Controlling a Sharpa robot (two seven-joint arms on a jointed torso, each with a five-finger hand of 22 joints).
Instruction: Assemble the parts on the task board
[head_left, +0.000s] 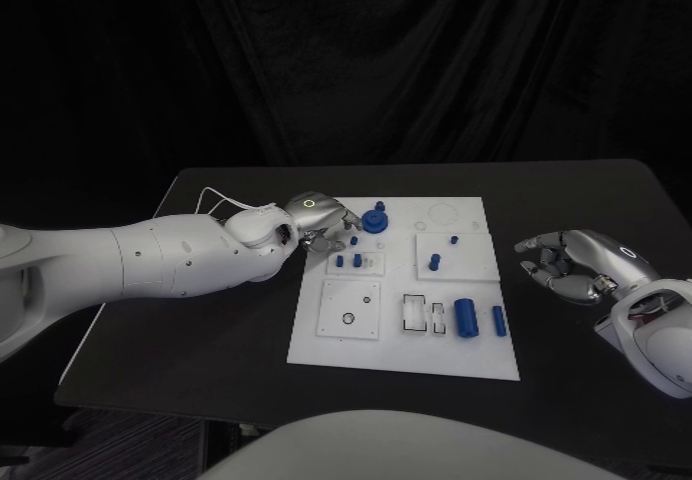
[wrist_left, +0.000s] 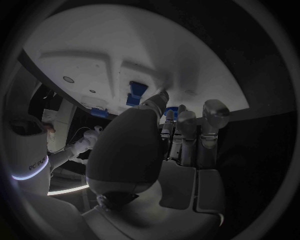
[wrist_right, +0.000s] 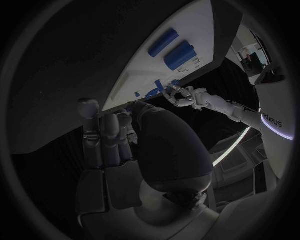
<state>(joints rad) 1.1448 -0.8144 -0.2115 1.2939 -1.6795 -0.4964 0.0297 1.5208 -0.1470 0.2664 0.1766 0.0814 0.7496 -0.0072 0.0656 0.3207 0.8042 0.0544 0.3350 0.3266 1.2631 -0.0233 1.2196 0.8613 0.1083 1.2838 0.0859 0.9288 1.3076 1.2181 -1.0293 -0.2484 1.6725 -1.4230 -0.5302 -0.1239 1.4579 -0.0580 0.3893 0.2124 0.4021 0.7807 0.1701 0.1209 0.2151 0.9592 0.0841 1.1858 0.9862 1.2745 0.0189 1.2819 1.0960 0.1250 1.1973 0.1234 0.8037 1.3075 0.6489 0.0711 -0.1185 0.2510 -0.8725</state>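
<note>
The white task board (head_left: 407, 345) lies mid-table. My left hand (head_left: 320, 222) hovers over its far left corner, fingers stretched out beside a round blue part with a peg (head_left: 376, 220) and above two small blue pegs (head_left: 348, 261); I see nothing gripped. The left wrist view has the left hand (wrist_left: 181, 135) reaching toward the board (wrist_left: 125, 45) with blue parts (wrist_left: 136, 93) just beyond the fingertips. My right hand (head_left: 574, 262) floats empty over bare table to the right of the board, fingers loosely apart. A thick blue cylinder (head_left: 466, 317) and a thin one (head_left: 499, 320) lie near the board's front right.
More blue pegs (head_left: 434, 263) stand in a block at the board's middle. A square plate with a hole (head_left: 351, 308) sits front left, and white slots (head_left: 424, 313) lie beside it. Black table (head_left: 188, 340) surrounds the board.
</note>
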